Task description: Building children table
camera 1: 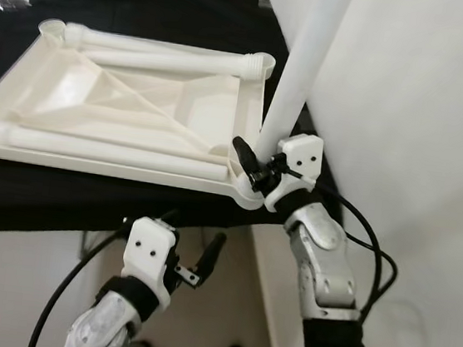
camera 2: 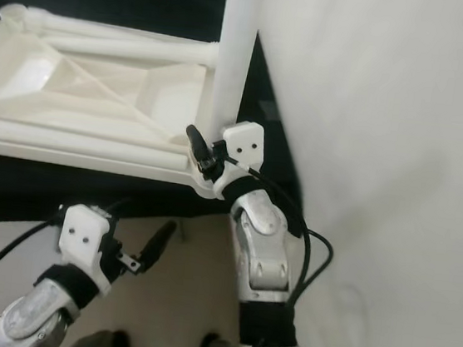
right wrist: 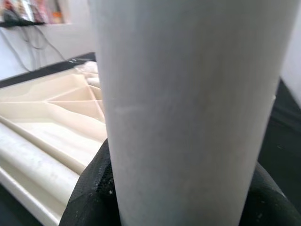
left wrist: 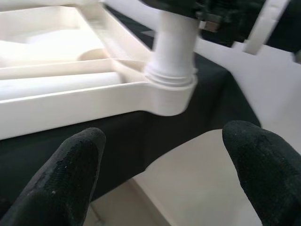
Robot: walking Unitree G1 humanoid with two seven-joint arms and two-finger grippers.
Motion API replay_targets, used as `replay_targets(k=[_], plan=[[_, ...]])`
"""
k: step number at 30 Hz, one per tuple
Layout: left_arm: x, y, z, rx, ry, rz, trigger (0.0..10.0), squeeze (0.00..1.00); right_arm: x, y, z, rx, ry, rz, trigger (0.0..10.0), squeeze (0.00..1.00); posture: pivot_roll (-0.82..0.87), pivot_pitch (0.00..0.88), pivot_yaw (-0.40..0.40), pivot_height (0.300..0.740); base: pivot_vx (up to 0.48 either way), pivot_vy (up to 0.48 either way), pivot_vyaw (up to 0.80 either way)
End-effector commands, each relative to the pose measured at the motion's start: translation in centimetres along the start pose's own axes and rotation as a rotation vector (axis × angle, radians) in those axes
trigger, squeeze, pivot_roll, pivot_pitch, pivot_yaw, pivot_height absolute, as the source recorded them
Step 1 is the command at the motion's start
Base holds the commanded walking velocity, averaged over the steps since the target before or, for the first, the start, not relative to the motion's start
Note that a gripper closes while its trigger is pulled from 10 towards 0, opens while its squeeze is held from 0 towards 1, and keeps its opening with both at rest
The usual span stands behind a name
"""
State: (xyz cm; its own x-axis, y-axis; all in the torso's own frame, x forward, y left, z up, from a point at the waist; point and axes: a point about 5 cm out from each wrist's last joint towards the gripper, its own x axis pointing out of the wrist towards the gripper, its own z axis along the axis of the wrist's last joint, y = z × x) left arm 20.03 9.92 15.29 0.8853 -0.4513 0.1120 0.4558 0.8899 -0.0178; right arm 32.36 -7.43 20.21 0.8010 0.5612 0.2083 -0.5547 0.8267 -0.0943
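A white plastic table top lies upside down on a black cloth, ribs facing up. Loose white legs rest inside it along the near and far sides. One white table leg stands upright in the near right corner socket. My right gripper is shut on this leg just above the socket, and the leg runs between its black fingers. My left gripper hangs open below the table's near edge, its fingers spread apart with nothing between them.
The black-covered surface ends just ahead of my left gripper. A white wall runs close along the right. Beige floor lies below, with my feet visible at the bottom.
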Motion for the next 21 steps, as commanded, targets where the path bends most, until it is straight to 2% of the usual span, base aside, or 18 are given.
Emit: replay_targets(k=[1, 3, 4, 5, 9, 10, 11, 14, 17, 21], plan=[[-0.3, -0.1, -0.6, -0.009, 0.034, -0.004, 10.0, 0.0, -0.4, 0.7, -2.7, 0.063, 0.106, 0.033, 10.0, 0.0, 0.06, 0.268, -0.053, 0.74, 0.0, 0.0, 0.0], [-0.3, 0.0, -0.6, -0.008, 0.035, 0.006, 10.0, 0.0, 0.0, 1.2, -1.8, 0.089, 0.035, 0.103, 10.0, 0.0, 0.07, 0.263, -0.051, 0.74, 0.0, 0.0, 0.0], [-0.3, 0.0, -0.6, -0.008, 0.035, 0.006, 10.0, 0.0, 0.0, 1.2, -1.8, 0.089, 0.035, 0.103, 10.0, 0.0, 0.07, 0.263, -0.051, 0.74, 0.0, 0.0, 0.0], [-0.4, -0.1, -0.6, -0.005, 0.036, 0.007, 10.0, 0.0, 0.2, 1.2, -1.5, 0.096, 0.004, 0.155, 10.0, 1.0, 0.08, 0.261, -0.05, 0.74, 0.0, 0.0, 0.0], [-0.4, -0.1, -0.7, -0.004, 0.039, 0.006, 10.0, 0.0, 0.4, 1.0, -0.5, 0.095, -0.007, 0.238, 10.0, 1.0, 0.08, 0.252, -0.051, 0.74, 0.0, 0.0, 0.0], [-0.5, -0.2, -0.7, -0.004, 0.042, 0.003, 10.0, 0.0, 0.7, 0.3, 0.2, 0.056, 0.015, 0.365, 10.0, 0.0, 0.08, 0.246, -0.049, 0.74, 0.0, 0.0, 0.0], [-0.5, -0.2, -0.7, -0.004, 0.042, 0.003, 10.0, 0.0, 0.7, 0.3, 0.2, 0.056, 0.015, 0.365, 10.0, 0.0, 0.08, 0.246, -0.049, 0.74, 0.0, 0.0, 0.0], [-0.5, -0.3, -0.8, -0.004, 0.044, -0.002, 10.0, 0.0, 0.8, -0.8, 0.3, 0.014, 0.043, 0.561, 10.0, 0.0, 0.1, 0.243, -0.049, 0.74, 0.0, 0.0, 0.0], [-0.5, -0.3, -0.8, -0.003, 0.044, -0.003, 10.0, 0.0, 1.0, -1.3, 0.4, 0.021, 0.048, 0.607, 10.0, 0.0, 0.1, 0.241, -0.05, 0.74, 0.0, 0.0, 0.0], [-0.6, -0.4, -0.8, 0.007, 0.047, -0.001, 10.0, 0.0, 1.7, -2.3, 1.0, 0.025, 0.08, 0.752, 10.0, 0.0, 0.12, 0.24, -0.056, 0.74, 0.0, 0.0, 0.0]])
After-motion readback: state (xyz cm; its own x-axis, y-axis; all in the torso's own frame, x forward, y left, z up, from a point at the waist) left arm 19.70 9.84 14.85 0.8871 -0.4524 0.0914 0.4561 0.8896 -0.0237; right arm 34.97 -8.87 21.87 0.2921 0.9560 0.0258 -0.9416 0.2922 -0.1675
